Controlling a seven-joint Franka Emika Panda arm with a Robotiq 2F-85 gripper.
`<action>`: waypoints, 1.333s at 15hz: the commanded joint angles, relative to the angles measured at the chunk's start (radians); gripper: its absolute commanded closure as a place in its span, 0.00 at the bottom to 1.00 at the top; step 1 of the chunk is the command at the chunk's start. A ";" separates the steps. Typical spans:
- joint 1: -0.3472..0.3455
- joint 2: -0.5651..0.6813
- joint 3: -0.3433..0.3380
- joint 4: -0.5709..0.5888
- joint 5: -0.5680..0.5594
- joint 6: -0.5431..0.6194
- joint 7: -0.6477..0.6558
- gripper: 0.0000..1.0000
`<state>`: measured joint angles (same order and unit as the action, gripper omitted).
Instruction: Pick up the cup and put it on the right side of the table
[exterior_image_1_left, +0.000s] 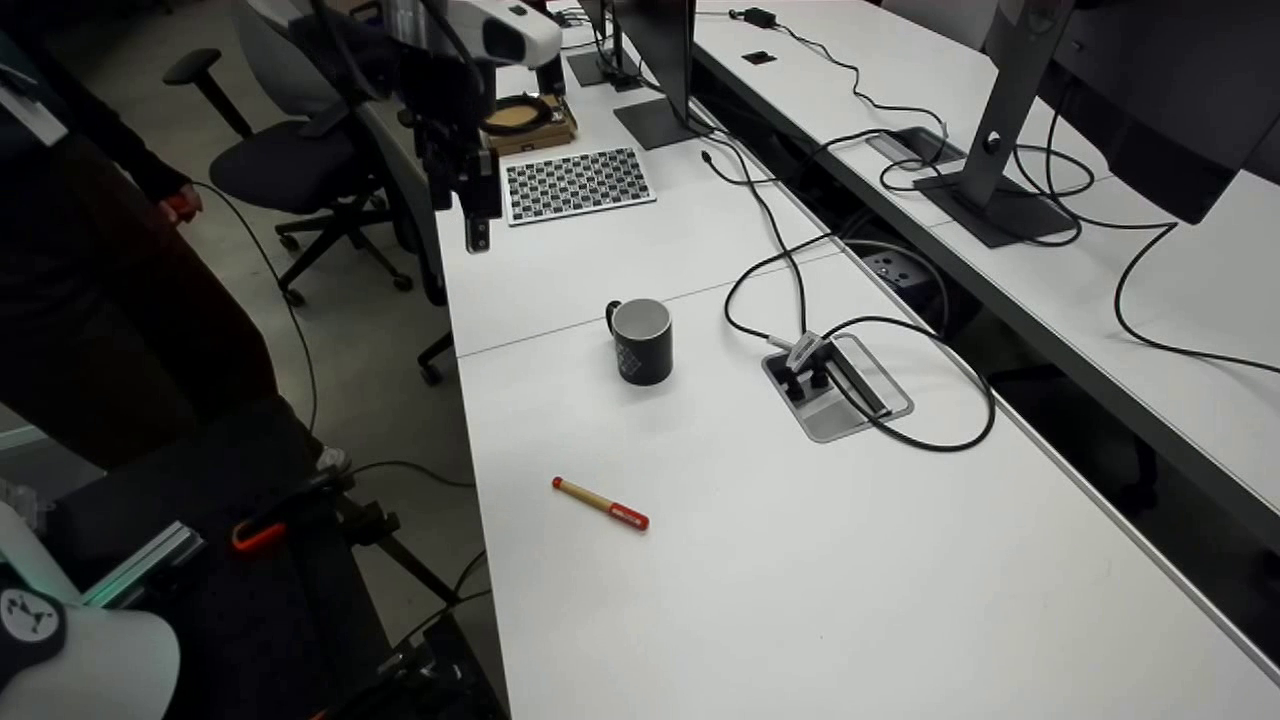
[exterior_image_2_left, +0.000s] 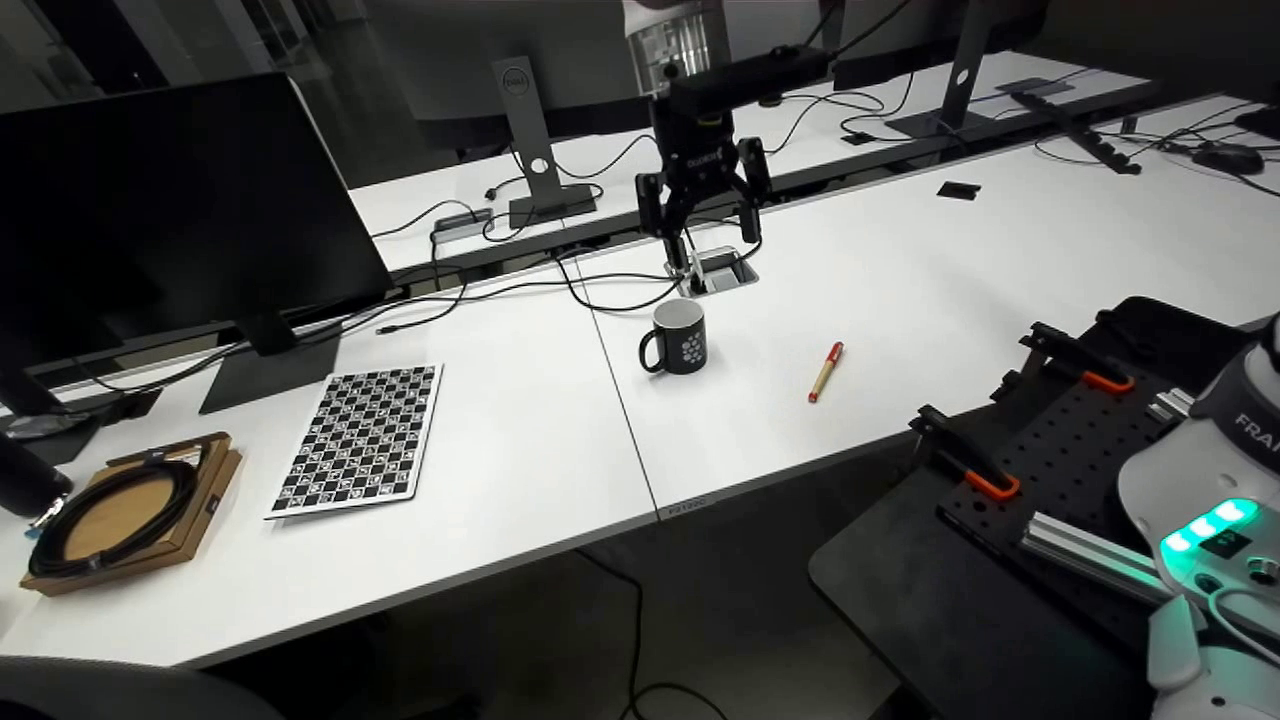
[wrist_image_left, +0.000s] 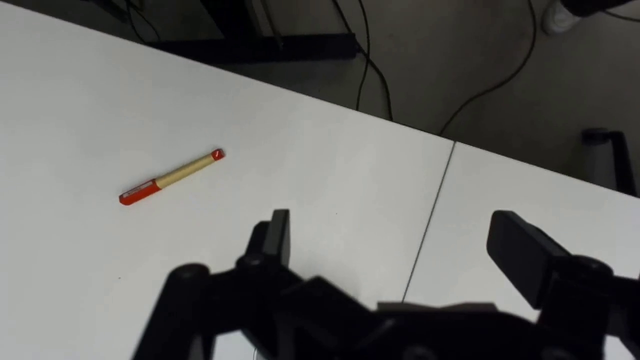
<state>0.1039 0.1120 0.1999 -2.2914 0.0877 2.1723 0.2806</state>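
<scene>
Hanging in the upper middle of the frame in an exterior view, the end effector (exterior_image_2_left: 713, 247) has its two fingers (wrist_image_left: 276, 240) wide apart. The wrist view shows this too: one of them at the lower middle, one at the lower right, with the pale surface (wrist_image_left: 350, 217) visible through the gap. The cup (exterior_image_2_left: 685, 345), dark outside and light inside, stands upright on the surface near the middle of the frame in both exterior views, apart from the end effector. Its handle (exterior_image_2_left: 645, 356) points to the left of the frame in an exterior view, with a pale pattern on the side, and a thin seam (exterior_image_2_left: 625, 411) runs through the surface just left of it. A pen (wrist_image_left: 172, 177), tan with red ends, lies on the surface at the left of the wrist view; in both exterior views it lies apart from the cup and lower in the frame. In an exterior view, a power outlet (exterior_image_1_left: 828, 418) is set into the surface to the right of the cup, and a person (exterior_image_1_left: 130, 290) in dark clothes stands at the left edge. Also in an exterior view, a monitor (exterior_image_2_left: 170, 210) stands at the upper left, and a checkered board (exterior_image_2_left: 360, 440) lies on the surface left of the cup.
</scene>
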 joint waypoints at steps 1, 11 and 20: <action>0.046 0.170 -0.037 0.135 -0.117 -0.031 0.043 0.00; 0.118 0.427 -0.188 0.373 -0.170 -0.025 0.365 0.00; 0.101 0.500 -0.212 0.413 -0.102 -0.021 0.407 0.00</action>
<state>0.1958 0.6114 -0.0023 -1.8800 -0.0208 2.1523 0.6922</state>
